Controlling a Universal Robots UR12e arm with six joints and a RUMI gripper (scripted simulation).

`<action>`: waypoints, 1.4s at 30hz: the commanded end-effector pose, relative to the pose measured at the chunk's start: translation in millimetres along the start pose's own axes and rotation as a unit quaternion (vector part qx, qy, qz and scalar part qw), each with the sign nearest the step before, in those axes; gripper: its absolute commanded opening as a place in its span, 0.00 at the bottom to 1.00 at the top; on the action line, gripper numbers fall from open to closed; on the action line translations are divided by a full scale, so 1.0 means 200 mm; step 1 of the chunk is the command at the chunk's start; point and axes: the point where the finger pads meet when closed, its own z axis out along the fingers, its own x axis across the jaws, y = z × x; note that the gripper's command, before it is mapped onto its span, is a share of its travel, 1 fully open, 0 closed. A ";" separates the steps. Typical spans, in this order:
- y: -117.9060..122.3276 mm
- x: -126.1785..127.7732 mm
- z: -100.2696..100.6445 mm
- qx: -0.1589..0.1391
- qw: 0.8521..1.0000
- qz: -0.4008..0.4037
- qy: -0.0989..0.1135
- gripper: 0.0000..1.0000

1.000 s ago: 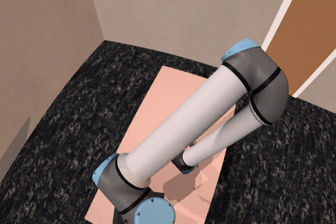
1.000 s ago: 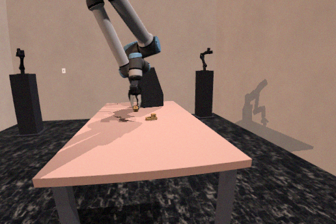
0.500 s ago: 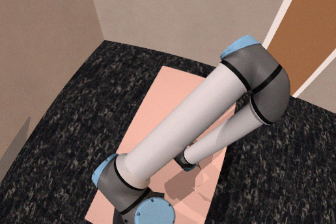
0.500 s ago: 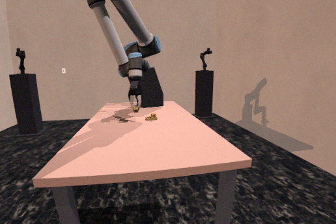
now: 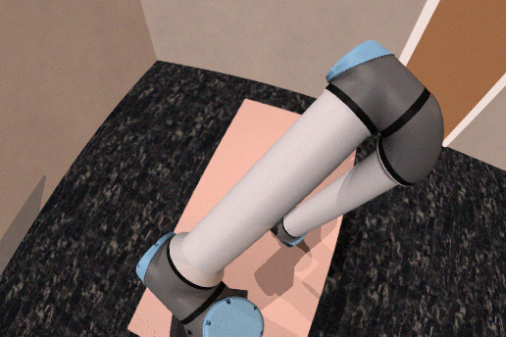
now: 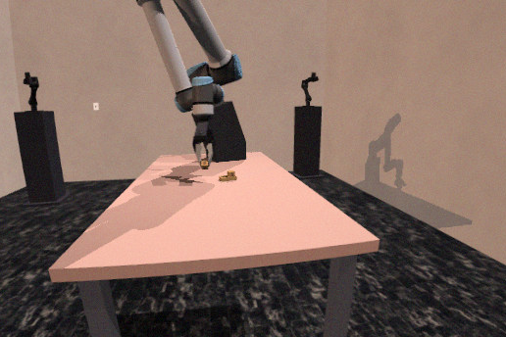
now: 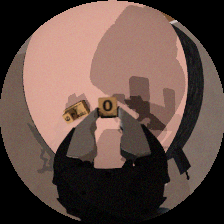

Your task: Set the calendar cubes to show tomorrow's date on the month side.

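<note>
My gripper (image 7: 108,107) is shut on a small wooden cube (image 7: 107,106) whose face toward the wrist camera shows a 0. In the exterior view the gripper (image 6: 203,160) holds the cube (image 6: 205,163) just above the pink table, to the left of the calendar tray (image 6: 226,176). In the wrist view the tray (image 7: 76,111) lies left of the held cube, with another wooden cube in it; its marks are too small to read. In the top view the arm hides the gripper, cube and tray.
A dark block (image 6: 227,131) stands on the table's far end behind the gripper. Black pedestals (image 6: 38,154) (image 6: 307,141) stand on the floor beyond the table. The arm's shadow falls on the table's left part.
</note>
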 end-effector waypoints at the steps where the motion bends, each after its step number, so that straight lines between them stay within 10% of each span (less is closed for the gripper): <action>1: 0.00 0.00 -0.01 -0.023 1.000 0.000 0.001 0.10; 26: 0.00 0.00 -0.02 -0.050 0.999 -0.001 0.002 0.10; 42: -0.01 0.00 0.00 -0.120 0.993 0.000 0.000 0.10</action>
